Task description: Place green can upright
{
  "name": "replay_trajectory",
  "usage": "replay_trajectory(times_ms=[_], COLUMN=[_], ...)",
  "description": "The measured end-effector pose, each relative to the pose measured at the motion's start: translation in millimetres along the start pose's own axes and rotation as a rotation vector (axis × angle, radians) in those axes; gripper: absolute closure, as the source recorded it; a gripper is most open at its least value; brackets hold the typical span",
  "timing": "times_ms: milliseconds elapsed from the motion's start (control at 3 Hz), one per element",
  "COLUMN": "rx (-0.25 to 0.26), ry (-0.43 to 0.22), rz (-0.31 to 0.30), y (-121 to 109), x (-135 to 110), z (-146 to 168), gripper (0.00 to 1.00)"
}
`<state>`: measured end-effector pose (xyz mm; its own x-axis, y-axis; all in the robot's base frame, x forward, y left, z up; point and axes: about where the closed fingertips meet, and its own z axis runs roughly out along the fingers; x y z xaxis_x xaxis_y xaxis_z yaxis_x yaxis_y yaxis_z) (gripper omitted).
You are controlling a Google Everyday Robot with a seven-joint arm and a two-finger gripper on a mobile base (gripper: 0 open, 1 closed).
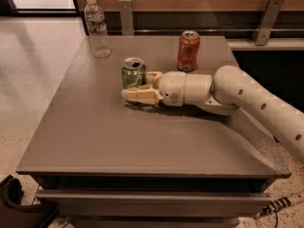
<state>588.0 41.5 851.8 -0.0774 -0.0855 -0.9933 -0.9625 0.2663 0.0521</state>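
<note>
The green can (133, 71) stands upright on the grey table (142, 137), a little behind its middle, silver top with pull tab facing up. My gripper (137, 85) reaches in from the right at table height and straddles the can's lower part. The near finger (140, 95) lies in front of the can with a small gap to it. The far finger (153, 76) shows just to the can's right and behind it. The jaws stand open around the can and do not squeeze it.
An orange-red can (188, 51) stands upright behind my wrist, to the right. A clear plastic water bottle (96, 27) stands at the table's back left corner. A wall rail with metal brackets (266, 20) runs behind the table. My arm (256, 103) crosses the table's right side.
</note>
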Motion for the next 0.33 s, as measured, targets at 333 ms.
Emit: replay_trajectory(times_ms=[333], rx=[-0.003], ry=[0.0], rz=[0.0], y=[0.9], x=[-0.3], z=[1.3], gripper=[0.0])
